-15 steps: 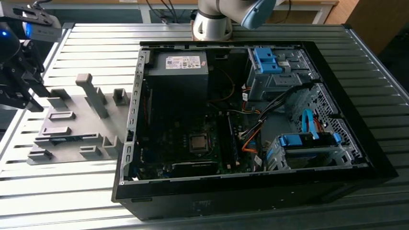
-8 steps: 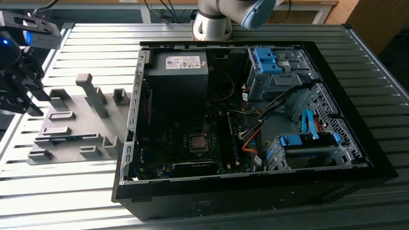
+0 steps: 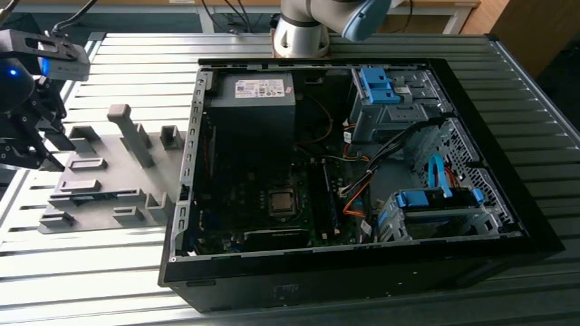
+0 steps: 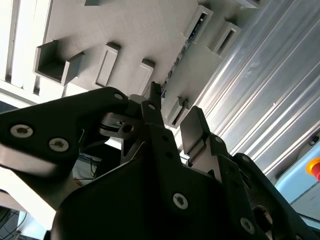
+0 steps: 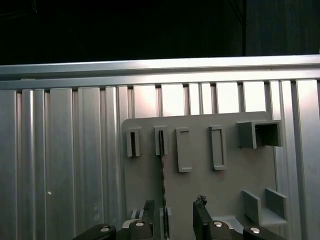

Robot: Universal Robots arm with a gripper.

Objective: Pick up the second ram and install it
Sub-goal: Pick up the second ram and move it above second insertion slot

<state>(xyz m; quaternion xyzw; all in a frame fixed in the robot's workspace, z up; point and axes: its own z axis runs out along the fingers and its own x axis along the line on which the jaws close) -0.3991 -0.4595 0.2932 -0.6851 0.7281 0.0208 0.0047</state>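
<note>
Gripper [image 5: 175, 206] hovers over the gray fixture plate [image 3: 109, 153] at the exterior view's left, fingers [image 5: 200, 212] spread, second ram [image 5: 162, 170] edge-up between them.

2nd ram [image 5: 162, 175] edge-on, chips unseen; lower end lost by jaws, btm edge.

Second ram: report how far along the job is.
Done: the gripper is at the gray holder, open, and in the first wrist view the ram stick runs between its fingers. In hand: nothing; the stick sits on edge in the holder. Left: it is not yet gripped, lifted or seated in the open computer case.
</note>
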